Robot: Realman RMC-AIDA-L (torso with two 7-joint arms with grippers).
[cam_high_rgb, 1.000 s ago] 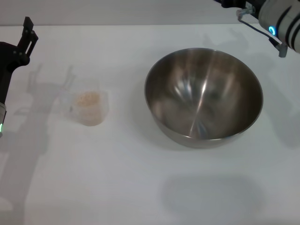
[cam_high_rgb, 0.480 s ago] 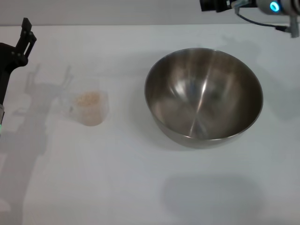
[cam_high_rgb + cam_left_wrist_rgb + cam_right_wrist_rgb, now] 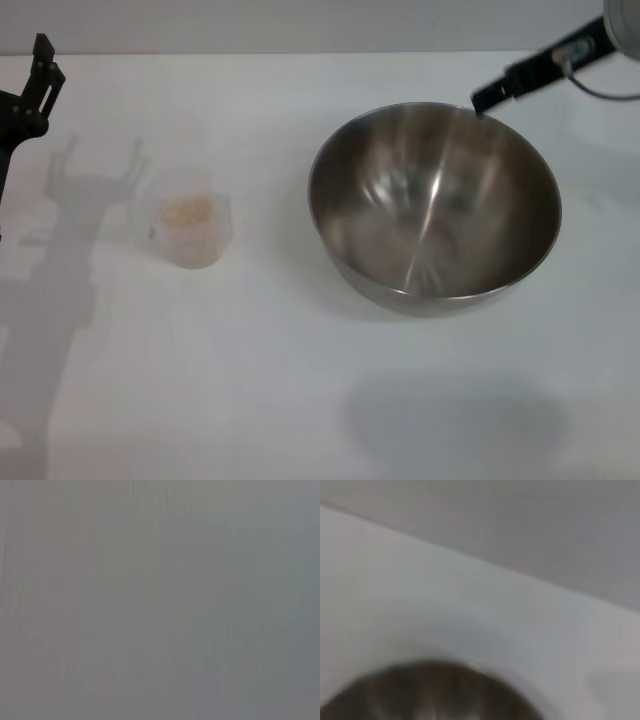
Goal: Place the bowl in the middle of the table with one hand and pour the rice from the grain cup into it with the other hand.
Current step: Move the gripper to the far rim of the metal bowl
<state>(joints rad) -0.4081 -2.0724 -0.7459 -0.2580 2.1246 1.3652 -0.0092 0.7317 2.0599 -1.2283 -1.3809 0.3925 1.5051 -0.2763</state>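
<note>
The steel bowl (image 3: 435, 205) stands empty on the white table (image 3: 280, 390), right of the middle. The clear grain cup (image 3: 190, 231) stands upright to its left, with rice (image 3: 187, 210) inside. My right gripper (image 3: 487, 97) reaches in from the top right, its black tip at the bowl's far right rim; I cannot tell if it touches. The right wrist view shows the bowl's rim (image 3: 425, 672) close below the camera. My left gripper (image 3: 38, 72) hangs at the far left edge, well apart from the cup. The left wrist view shows only plain grey.
The arms cast shadows on the table left of the cup and in front of the bowl. The table's far edge runs along the top of the head view.
My right gripper has swung down from the top edge to the bowl's far right rim. My left arm has drifted slightly left. The bowl and cup have not moved.
</note>
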